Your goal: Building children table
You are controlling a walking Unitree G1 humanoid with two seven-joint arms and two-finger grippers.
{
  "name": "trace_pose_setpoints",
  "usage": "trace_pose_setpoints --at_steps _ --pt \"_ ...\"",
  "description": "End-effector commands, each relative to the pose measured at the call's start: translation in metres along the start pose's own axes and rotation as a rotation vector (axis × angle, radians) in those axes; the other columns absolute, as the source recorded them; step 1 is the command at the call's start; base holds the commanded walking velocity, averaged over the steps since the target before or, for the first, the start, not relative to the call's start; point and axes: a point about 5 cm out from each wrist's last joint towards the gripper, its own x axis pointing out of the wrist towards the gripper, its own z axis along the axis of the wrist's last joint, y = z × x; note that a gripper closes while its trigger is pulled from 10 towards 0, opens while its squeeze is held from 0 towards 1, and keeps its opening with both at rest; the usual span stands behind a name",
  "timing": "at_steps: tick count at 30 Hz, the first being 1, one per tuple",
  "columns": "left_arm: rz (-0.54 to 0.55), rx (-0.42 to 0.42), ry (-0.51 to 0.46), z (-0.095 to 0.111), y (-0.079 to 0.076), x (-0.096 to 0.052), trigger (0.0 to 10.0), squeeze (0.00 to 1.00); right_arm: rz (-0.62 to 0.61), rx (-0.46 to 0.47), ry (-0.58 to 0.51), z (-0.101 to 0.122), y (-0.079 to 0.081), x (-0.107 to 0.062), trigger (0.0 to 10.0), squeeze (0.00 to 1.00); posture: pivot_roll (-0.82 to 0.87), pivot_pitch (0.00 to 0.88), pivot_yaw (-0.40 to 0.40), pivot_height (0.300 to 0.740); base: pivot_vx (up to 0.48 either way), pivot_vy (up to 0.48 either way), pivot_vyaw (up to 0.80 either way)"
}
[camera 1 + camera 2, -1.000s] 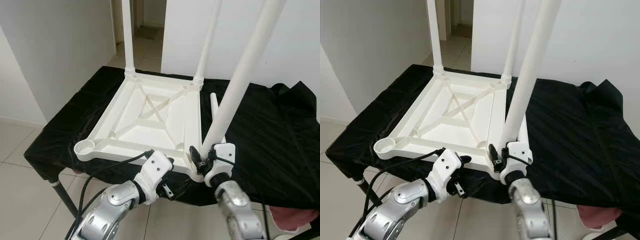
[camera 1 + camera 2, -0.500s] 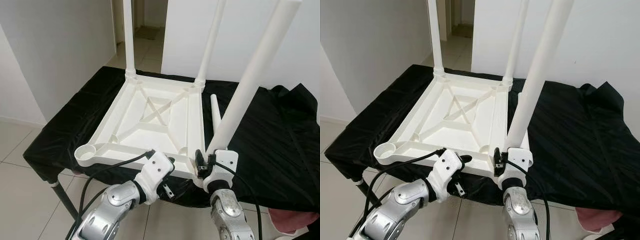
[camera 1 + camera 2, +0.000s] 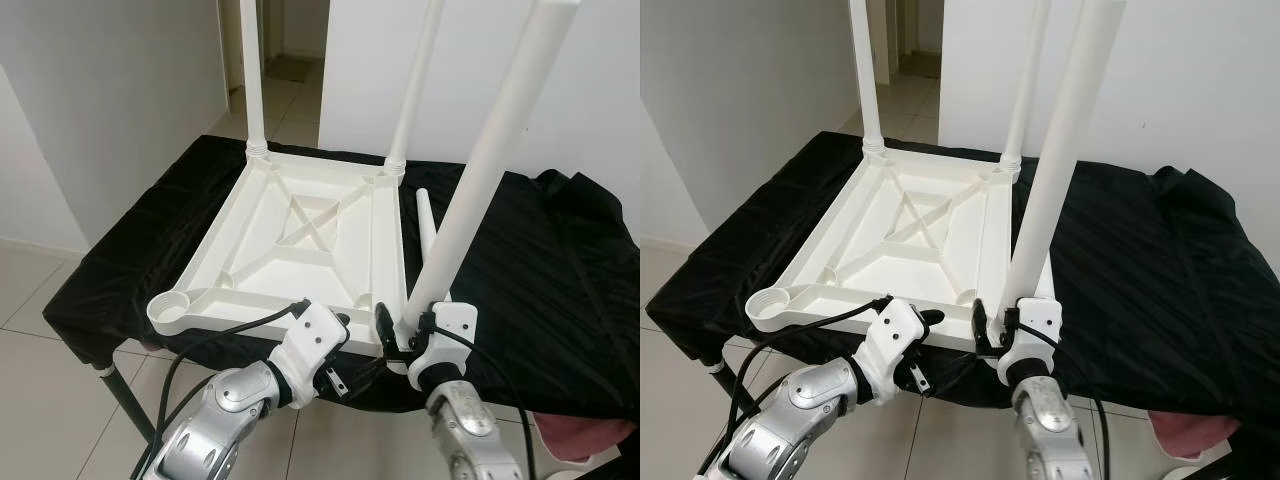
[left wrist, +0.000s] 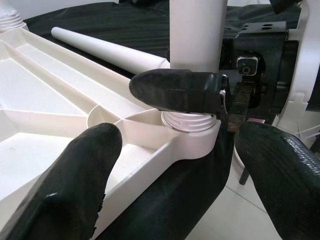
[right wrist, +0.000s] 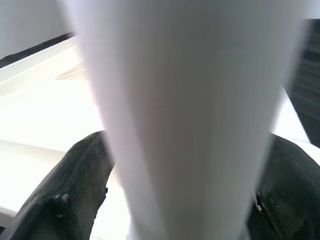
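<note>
White upturned tabletop [image 3: 300,240] on black cloth [image 3: 540,270], right gripper [image 3: 400,328] pinching leg [image 3: 480,170] at near corner socket, left gripper [image 4: 175,170] spread wide beside that corner, loose leg [image 3: 428,222] lying alongside tabletop.

Both arms are silver metal with rounded, polished joint shells. Each ends in a white plastic wrist housing that carries two long black fingers. The left gripper [image 3: 340,372] has a thick black cable looping from its white housing back along the arm, and a dark collar where housing meets forearm. The right gripper [image 3: 392,330] has a thinner black cable [image 3: 478,352] arcing from its housing. Its fingers [image 4: 175,91] are matte black with rounded tips, mounted on a black block with small screws.
</note>
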Motion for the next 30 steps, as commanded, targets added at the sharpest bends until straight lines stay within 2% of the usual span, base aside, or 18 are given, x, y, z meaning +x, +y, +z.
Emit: trace_pose_setpoints --at_steps 1,3,4,6,9,11,17,18,20,21,22,23,30 --pt "0.010 0.000 0.015 -0.004 0.002 0.000 10.0 0.00 0.082 -0.004 -0.004 0.000 -0.004 0.002 10.0 1.00 0.00 0.096 -0.018 0.740 0.000 0.000 0.00" --pt "0.010 0.000 0.015 -0.004 0.002 0.000 10.0 0.00 0.098 -0.007 -0.008 0.000 -0.005 0.003 10.0 1.00 0.00 0.096 -0.018 0.740 0.000 0.000 0.00" --pt "0.008 0.005 0.017 -0.004 0.002 0.000 10.0 0.00 0.144 -0.018 -0.005 0.001 -0.006 0.005 10.0 0.00 0.00 0.099 -0.015 0.740 0.000 0.000 0.00" --pt "0.004 0.013 0.022 -0.005 0.001 0.000 10.0 0.00 0.237 -0.040 0.003 0.001 -0.008 0.008 10.0 0.00 0.00 0.099 -0.014 0.740 0.000 0.000 0.00" --pt "0.002 0.016 0.024 -0.005 0.001 0.000 10.0 0.00 0.294 -0.052 0.012 0.000 -0.009 0.010 10.0 0.00 0.00 0.103 -0.010 0.740 0.000 0.000 0.00" --pt "0.002 0.018 0.024 -0.005 0.002 0.000 10.0 0.00 0.361 -0.091 0.017 -0.001 -0.013 0.013 10.0 0.00 0.00 0.104 -0.010 0.740 0.000 0.000 0.00" --pt "-0.001 0.026 0.025 -0.004 0.002 0.000 10.0 0.00 0.508 -0.090 0.068 -0.008 -0.018 0.016 10.0 0.00 0.00 0.106 -0.008 0.740 0.000 0.000 0.00" --pt "-0.001 0.024 0.024 -0.004 0.002 0.000 10.0 0.00 0.502 -0.095 0.072 -0.009 -0.020 0.017 8.2 0.00 0.00 0.107 -0.007 0.740 0.000 0.000 0.00" --pt "-0.002 0.023 0.024 -0.004 0.002 0.000 10.0 0.00 0.501 -0.098 0.075 -0.010 -0.021 0.018 8.2 0.00 0.00 0.107 -0.007 0.740 0.000 0.000 0.00" --pt "-0.002 0.023 0.024 -0.004 0.002 0.000 10.0 0.00 0.500 -0.098 0.075 -0.011 -0.023 0.019 1.4 0.00 0.00 0.108 -0.008 0.740 0.000 0.000 0.00" --pt "-0.002 0.023 0.024 -0.004 0.002 0.000 10.0 0.00 0.500 -0.098 0.075 -0.011 -0.023 0.019 1.4 0.00 0.00 0.108 -0.008 0.740 0.000 0.000 0.00" --pt "-0.001 0.024 0.024 -0.004 0.002 0.000 10.0 0.00 0.506 -0.099 0.080 -0.013 -0.026 0.019 0.0 0.00 0.01 0.110 -0.008 0.740 0.000 0.000 0.00" --pt "-0.002 0.024 0.029 -0.005 0.002 0.000 10.0 0.00 0.516 -0.079 0.081 -0.017 -0.025 0.018 0.0 0.00 0.01 0.108 -0.006 0.740 0.000 0.000 0.00"
